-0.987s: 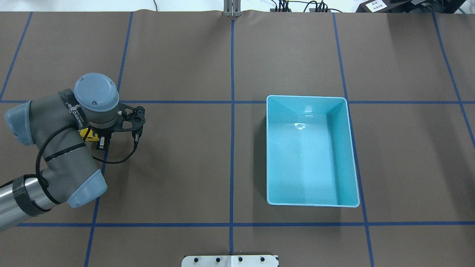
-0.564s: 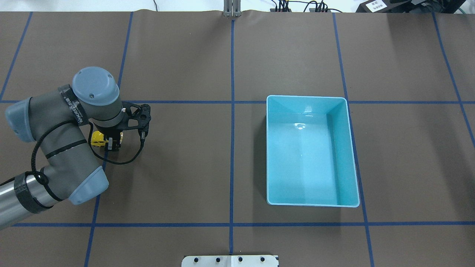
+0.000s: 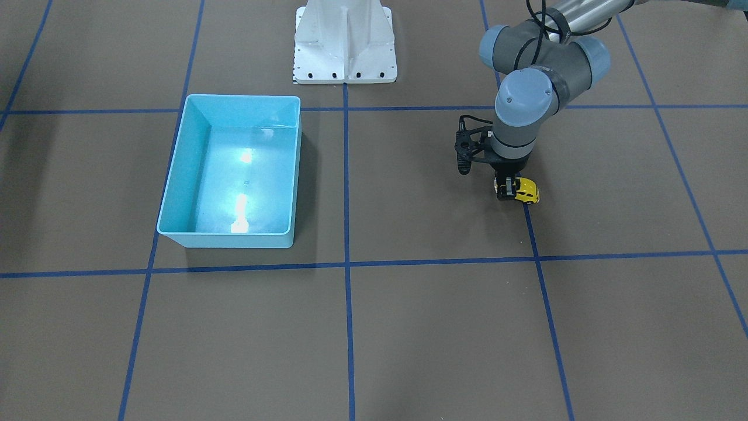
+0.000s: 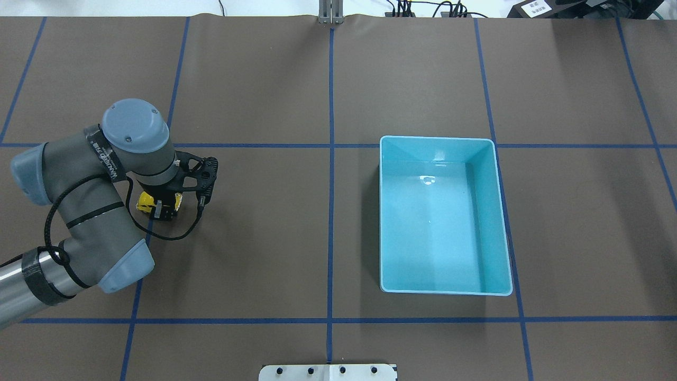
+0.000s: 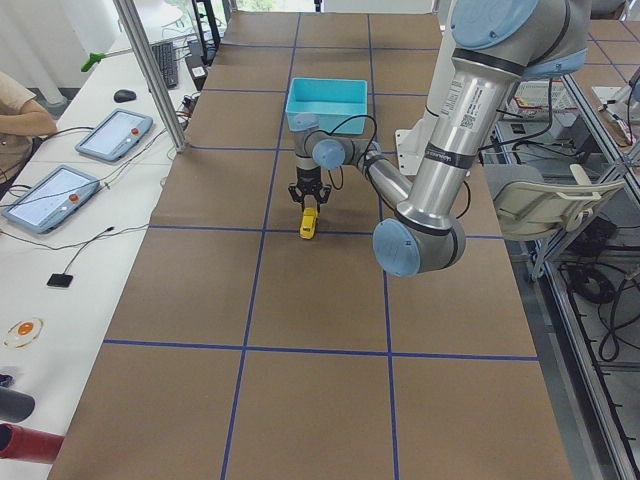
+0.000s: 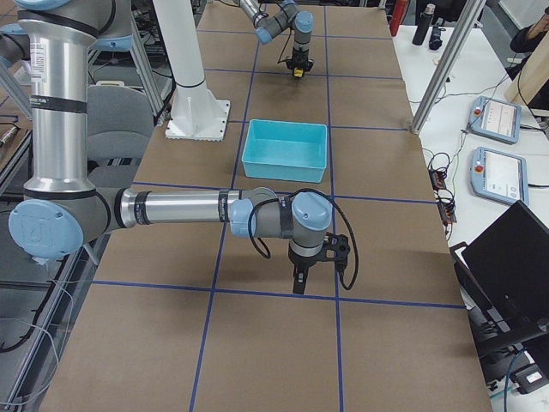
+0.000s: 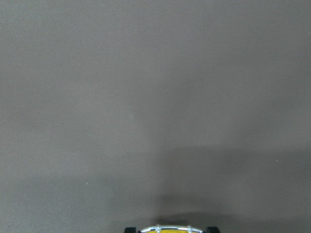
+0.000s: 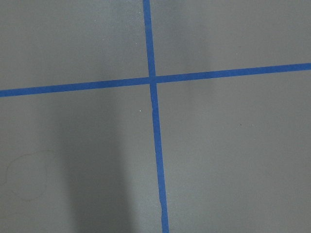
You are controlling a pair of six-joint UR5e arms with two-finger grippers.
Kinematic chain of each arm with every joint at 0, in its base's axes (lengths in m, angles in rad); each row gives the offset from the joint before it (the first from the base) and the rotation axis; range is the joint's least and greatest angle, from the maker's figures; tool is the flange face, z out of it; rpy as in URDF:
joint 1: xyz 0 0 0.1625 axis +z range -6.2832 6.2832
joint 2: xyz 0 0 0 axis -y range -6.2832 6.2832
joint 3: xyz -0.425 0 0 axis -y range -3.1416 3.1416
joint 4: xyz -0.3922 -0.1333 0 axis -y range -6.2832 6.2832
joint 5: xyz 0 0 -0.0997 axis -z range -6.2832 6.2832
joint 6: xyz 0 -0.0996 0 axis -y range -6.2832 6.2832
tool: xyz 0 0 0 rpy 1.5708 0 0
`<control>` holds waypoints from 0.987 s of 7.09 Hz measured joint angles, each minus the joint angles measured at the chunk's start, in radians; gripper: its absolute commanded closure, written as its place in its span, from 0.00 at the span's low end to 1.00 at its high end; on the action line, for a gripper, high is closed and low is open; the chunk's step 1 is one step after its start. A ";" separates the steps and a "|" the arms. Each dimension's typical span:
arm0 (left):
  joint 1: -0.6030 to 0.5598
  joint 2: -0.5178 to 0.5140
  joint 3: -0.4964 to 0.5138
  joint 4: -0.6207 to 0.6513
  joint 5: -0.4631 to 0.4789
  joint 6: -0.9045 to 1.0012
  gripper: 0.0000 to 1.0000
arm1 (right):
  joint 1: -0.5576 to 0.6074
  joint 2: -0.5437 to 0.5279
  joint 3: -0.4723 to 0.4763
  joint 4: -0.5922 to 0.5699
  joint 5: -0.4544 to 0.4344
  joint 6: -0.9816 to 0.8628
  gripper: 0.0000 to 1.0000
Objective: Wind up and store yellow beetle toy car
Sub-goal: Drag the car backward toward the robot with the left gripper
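One toy car [image 3: 527, 190], seemingly clamped; one bin [image 4: 382, 211].

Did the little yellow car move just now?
Yes. The yellow beetle toy car, gripped by the left hand, shifted right, toward the light-blue bin.

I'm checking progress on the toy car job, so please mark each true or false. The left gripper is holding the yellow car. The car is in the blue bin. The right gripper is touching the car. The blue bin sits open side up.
1. The left gripper is shut on the yellow beetle toy car. True.
2. The car is in the light-blue bin. False: nothing shows inside the bin, and the car is well away from it, at the left gripper.
3. The right gripper is touching the car. False: it hangs over bare table near a tape crossing, far from the car.
4. The bin sits open side up. True.
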 measured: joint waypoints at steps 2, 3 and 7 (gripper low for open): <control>0.000 0.001 0.000 -0.013 0.004 -0.002 1.00 | 0.000 0.000 0.000 0.000 0.000 0.000 0.01; 0.000 0.001 0.000 -0.018 0.005 -0.005 1.00 | 0.000 0.000 0.000 0.000 0.000 0.000 0.01; 0.000 0.002 0.022 -0.026 0.006 -0.008 1.00 | 0.000 0.000 0.000 0.000 0.000 0.000 0.01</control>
